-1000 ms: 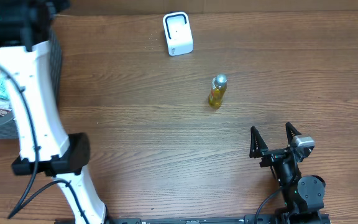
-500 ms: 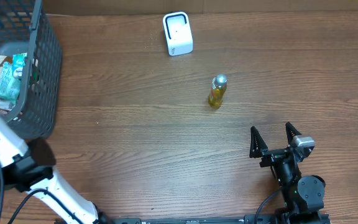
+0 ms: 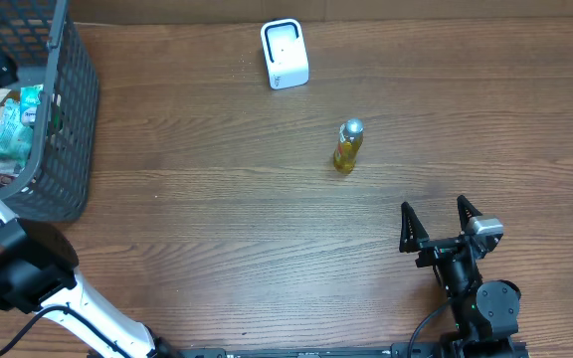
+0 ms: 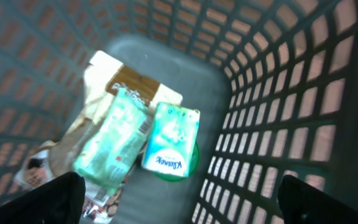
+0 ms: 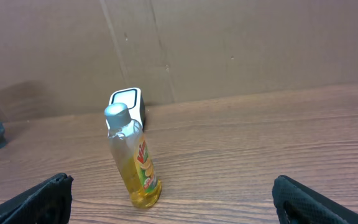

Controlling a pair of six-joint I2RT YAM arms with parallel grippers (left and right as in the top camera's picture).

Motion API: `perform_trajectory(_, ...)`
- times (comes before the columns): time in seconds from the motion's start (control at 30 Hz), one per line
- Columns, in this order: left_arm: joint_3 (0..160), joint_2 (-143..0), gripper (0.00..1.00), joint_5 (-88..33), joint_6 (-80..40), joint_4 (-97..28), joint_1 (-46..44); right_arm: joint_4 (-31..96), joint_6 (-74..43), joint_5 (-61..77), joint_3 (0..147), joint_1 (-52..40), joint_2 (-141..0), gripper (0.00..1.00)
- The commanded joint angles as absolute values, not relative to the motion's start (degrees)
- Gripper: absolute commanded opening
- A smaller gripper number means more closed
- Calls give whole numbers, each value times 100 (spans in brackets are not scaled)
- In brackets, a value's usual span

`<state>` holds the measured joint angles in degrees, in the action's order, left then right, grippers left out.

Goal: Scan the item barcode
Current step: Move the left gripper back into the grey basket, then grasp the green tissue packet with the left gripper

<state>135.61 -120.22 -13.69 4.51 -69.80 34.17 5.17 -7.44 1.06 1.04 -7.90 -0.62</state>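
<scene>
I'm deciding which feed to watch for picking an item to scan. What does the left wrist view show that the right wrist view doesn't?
Only left wrist: the inside of the basket, holding a Kleenex pack, a green packet beside it and other wrappers.
Only right wrist: an upright bottle of yellow liquid on the table, with the white scanner behind it.
Shared: each view shows its own arm's dark tips at the bottom corners, the left pincer and the right pincer both open.

Overhead looks straight down on the desk [image 3: 227, 229]. Left wrist peers closely down into the basket [image 4: 272, 93] at overhead's left edge. Right wrist sits low, facing across to the bottle [image 5: 134, 165] and scanner [image 5: 128, 102], both also seen overhead.
</scene>
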Motion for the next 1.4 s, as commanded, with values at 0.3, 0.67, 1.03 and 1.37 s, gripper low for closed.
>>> perform_trajectory(0.3, 11743, -12066, 100, -1767, 926, -5537, 3411, 482, -701, 71, 45, -770, -16, 100)
perform_trajectory(0.67, 10807, -12066, 99, -1772, 923, -4501, 3393, 482, -701, 71, 45, -770, -16, 100)
perform_trajectory(1.03, 10237, -12066, 99, -1981, 926, -3846, 3347, 482, -701, 71, 45, -770, -16, 100)
perform_trajectory(1.37, 10235, -12346, 100, -1968, 926, -3793, 3249, 482, -701, 71, 45, -770, -16, 100)
